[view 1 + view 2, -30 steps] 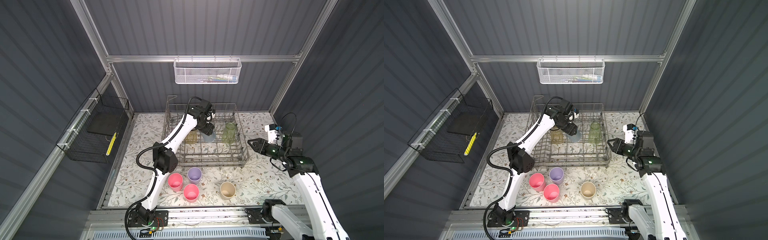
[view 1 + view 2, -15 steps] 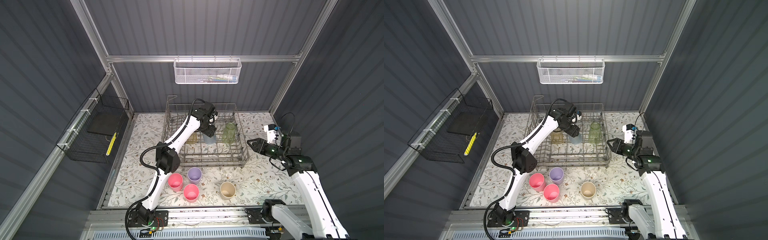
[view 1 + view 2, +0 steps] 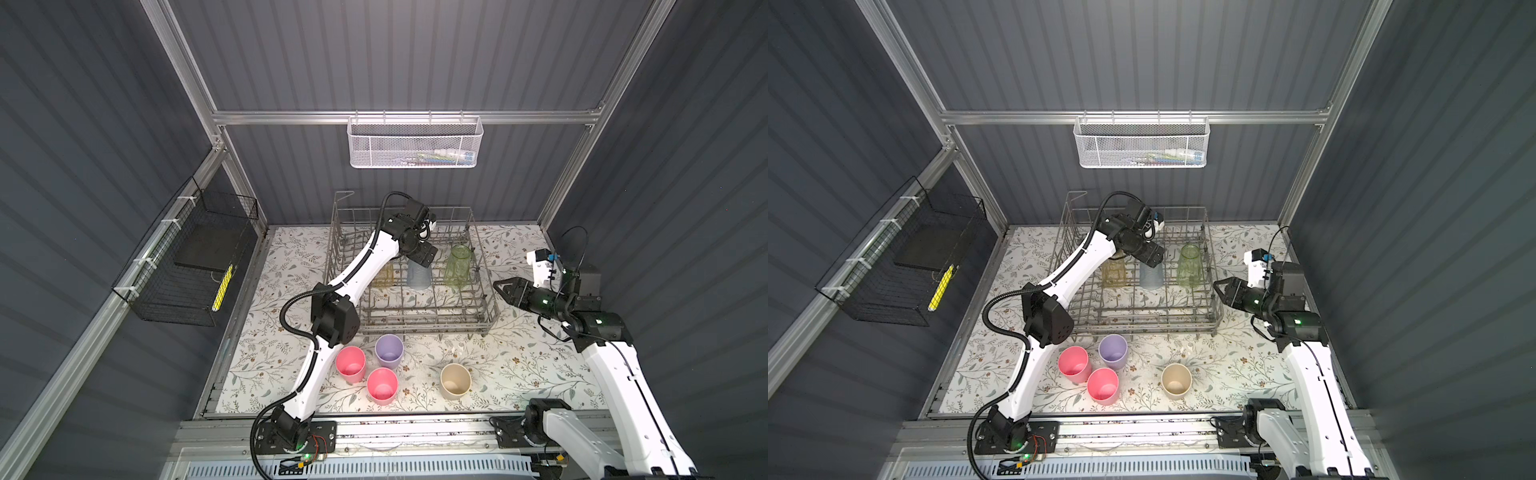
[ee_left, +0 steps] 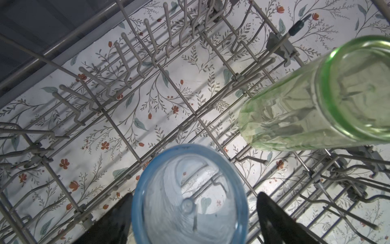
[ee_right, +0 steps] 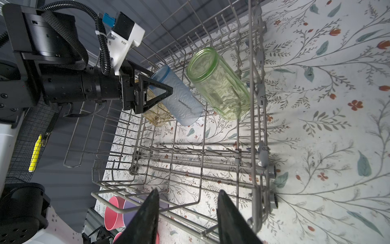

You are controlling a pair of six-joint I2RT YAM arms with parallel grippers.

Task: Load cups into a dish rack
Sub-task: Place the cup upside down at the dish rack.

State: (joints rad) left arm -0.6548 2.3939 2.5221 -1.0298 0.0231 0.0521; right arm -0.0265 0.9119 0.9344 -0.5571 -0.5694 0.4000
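The grey wire dish rack (image 3: 419, 330) (image 3: 1142, 328) holds three upturned cups in a row: amber (image 3: 384, 276) (image 5: 157, 114), blue (image 3: 417, 276) (image 4: 190, 196) and pale green (image 3: 457, 266) (image 4: 306, 101). My left gripper (image 3: 424, 259) (image 4: 194, 194) hangs over the blue cup, open, with its fingers (image 4: 272, 213) either side of the cup's base and a gap showing. My right gripper (image 3: 498, 286) (image 5: 188, 191) is open and empty beside the rack's right wall. In front of the rack two pink cups (image 3: 350, 365) (image 3: 382, 386), a lilac cup (image 3: 389, 351) and a beige cup (image 3: 456, 380) stand upright.
A white mesh basket (image 3: 415, 145) hangs on the back wall. A black wire basket (image 3: 187, 266) with a yellow item is fixed to the left wall. The rack's front rows of tines (image 5: 190, 160) hold nothing. A metal rail (image 3: 374, 432) runs along the front edge.
My left gripper's jaws have spread apart from the blue cup, which now stands on the rack's tines. The right arm has hardly moved.
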